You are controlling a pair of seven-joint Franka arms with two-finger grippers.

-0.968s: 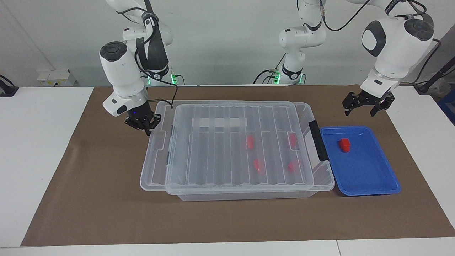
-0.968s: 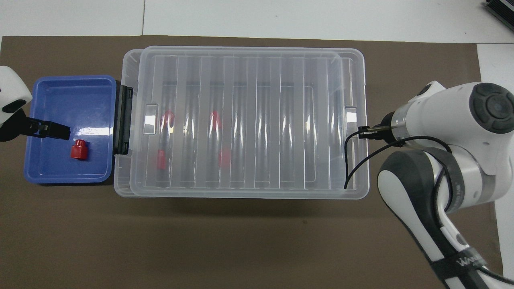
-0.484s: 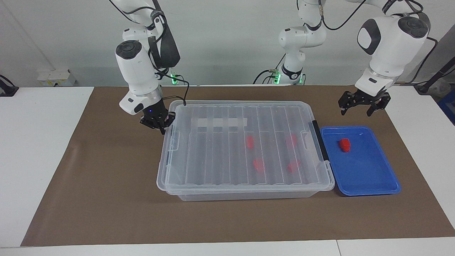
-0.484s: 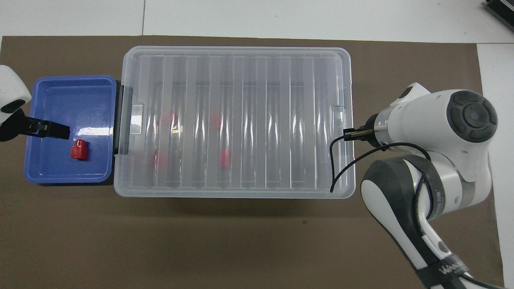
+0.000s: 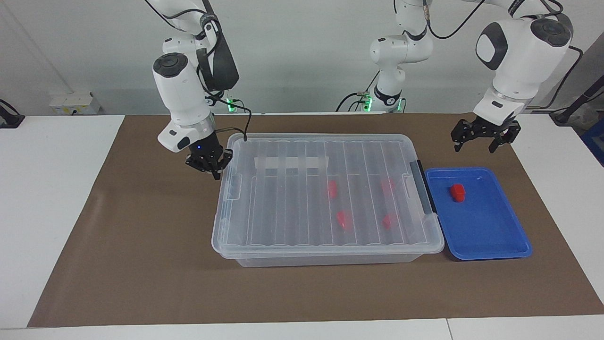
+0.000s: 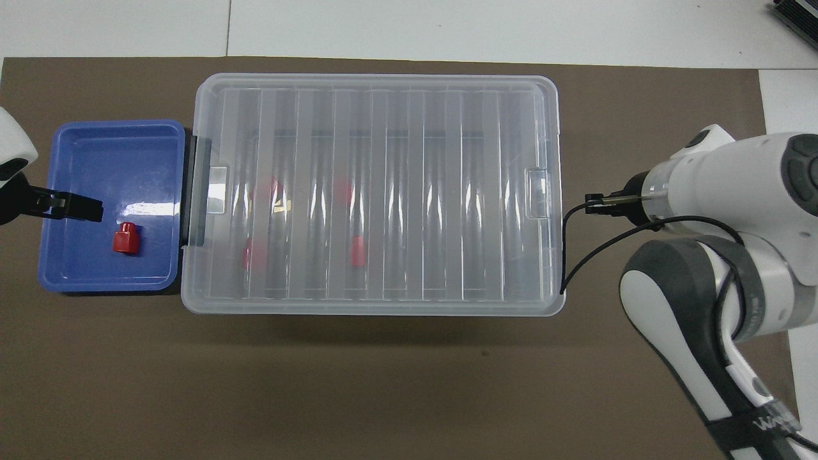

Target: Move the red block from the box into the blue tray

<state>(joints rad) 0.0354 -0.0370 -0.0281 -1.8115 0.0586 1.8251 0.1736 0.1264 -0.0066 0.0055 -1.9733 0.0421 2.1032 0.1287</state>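
The box (image 5: 283, 208) is a clear bin with its ribbed lid (image 6: 383, 191) lying squarely on it. Several red blocks (image 5: 332, 188) show through the lid, toward the left arm's end. One red block (image 5: 457, 192) lies in the blue tray (image 5: 481, 226), which stands beside the box's dark latch (image 5: 423, 193). It also shows in the overhead view (image 6: 125, 239). My left gripper (image 5: 486, 139) is open and empty, in the air over the tray's edge farthest from the box. My right gripper (image 5: 207, 163) hangs low beside the box's end toward the right arm, holding nothing.
A brown mat (image 5: 141, 264) covers the table under everything. A black cable (image 6: 575, 255) loops from my right wrist beside the box's end.
The lid, first shifted off toward the right arm's end, has slid along and now sits squarely on the box. My right gripper followed it, then backed off slightly. The left gripper barely moved.
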